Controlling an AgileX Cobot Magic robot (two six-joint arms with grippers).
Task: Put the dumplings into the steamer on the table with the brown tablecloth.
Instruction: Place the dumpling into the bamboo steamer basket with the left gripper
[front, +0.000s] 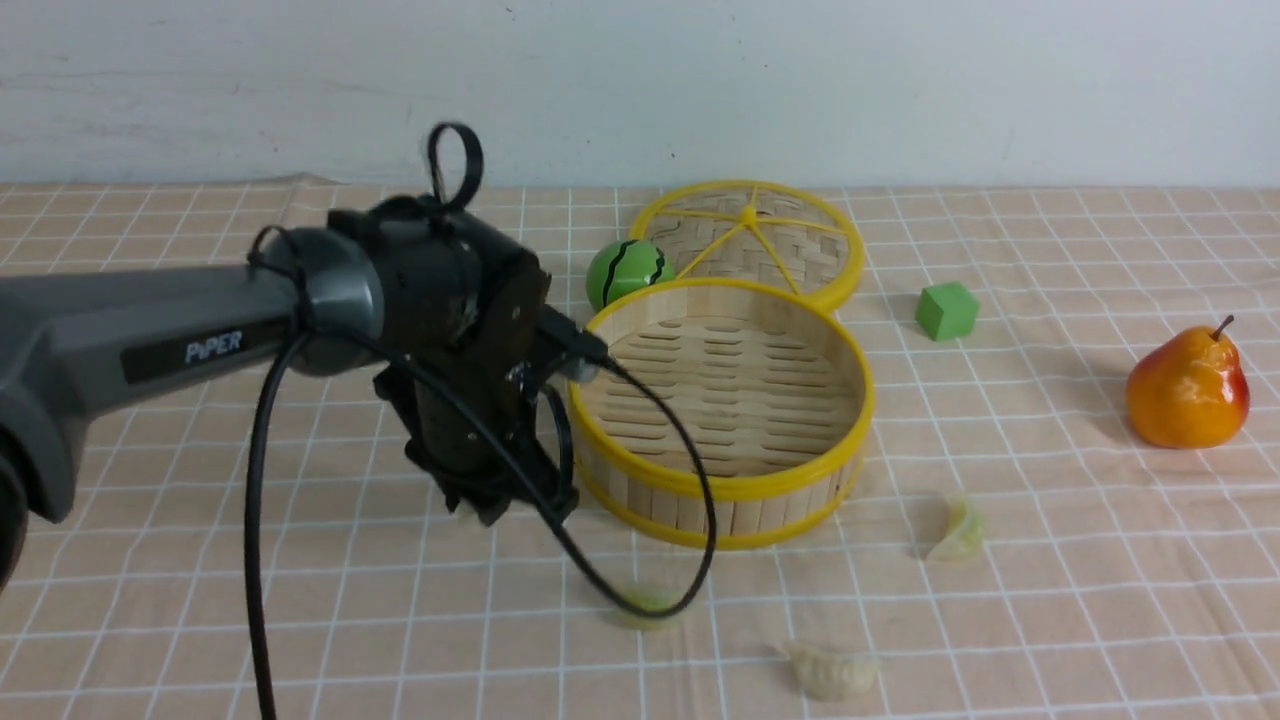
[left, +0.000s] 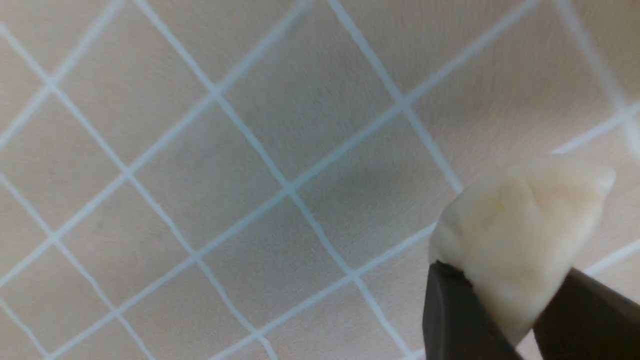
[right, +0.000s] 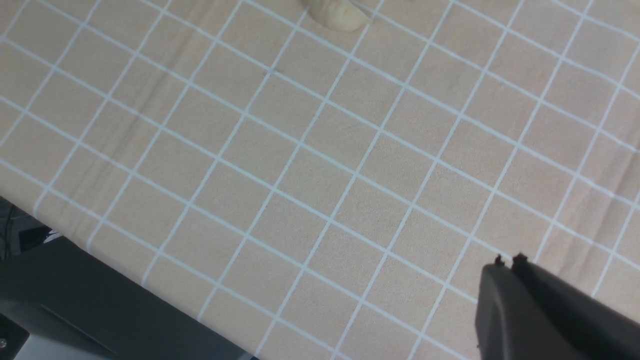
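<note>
My left gripper (front: 492, 508) points down at the brown tablecloth (front: 200, 580) just left of the steamer (front: 845, 470), a round bamboo basket with yellow rims and nothing inside. In the left wrist view the left gripper (left: 507, 274) is shut on a cream dumpling (left: 520, 230), its dark fingers (left: 450, 310) pressing both sides close above the cloth. Three more dumplings lie in front of the steamer: one pale green (front: 957, 530), one cream (front: 830, 668), and one (front: 645, 604) behind the arm's cable. My right gripper (right: 507, 260) is shut and empty, hovering over the cloth, with a dumpling (right: 337, 14) farther off.
The flat woven lid (front: 750, 240) lies behind the steamer, with a green striped ball (front: 625, 272) beside it. A green cube (front: 946, 310) and a pear (front: 1188, 390) sit to the right. The table's near edge (right: 125, 260) shows in the right wrist view.
</note>
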